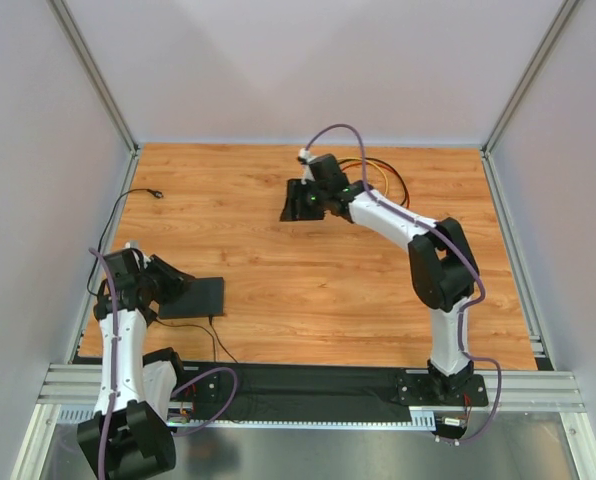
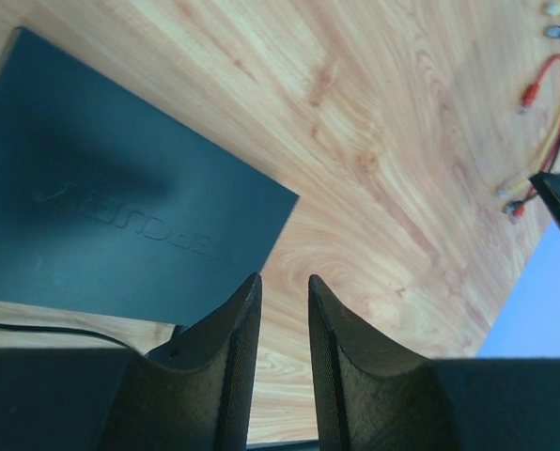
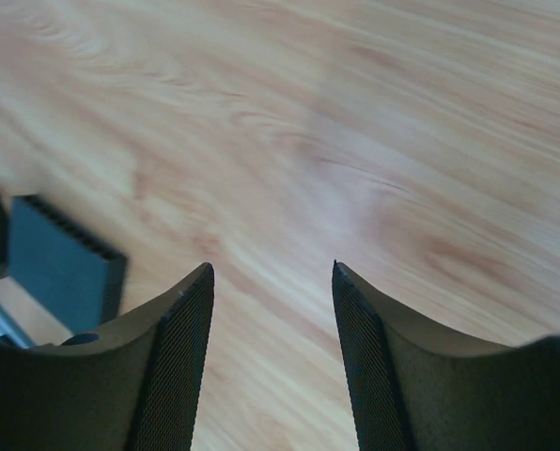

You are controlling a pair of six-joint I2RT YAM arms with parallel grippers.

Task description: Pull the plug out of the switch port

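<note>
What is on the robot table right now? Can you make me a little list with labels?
table: light-brown wooden tabletop
switch: flat matte-black rectangular switch box, near-left corner of table
left gripper: open, empty, by the switch's edge
right gripper: open, empty, over bare wood far across
black lead: thin black cable leaving the switch's near edge; where it joins is hidden
other wires: red and yellow looped wires at the far edge

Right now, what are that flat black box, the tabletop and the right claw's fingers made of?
The switch looks like matte black plastic or painted metal: dull sheen, faint embossed lettering. The table looks like wood-grain laminate or varnished wood: smooth, slightly glossy grain. The fingers of the right claw seem black moulded plastic, with finely ribbed inner faces.
</note>
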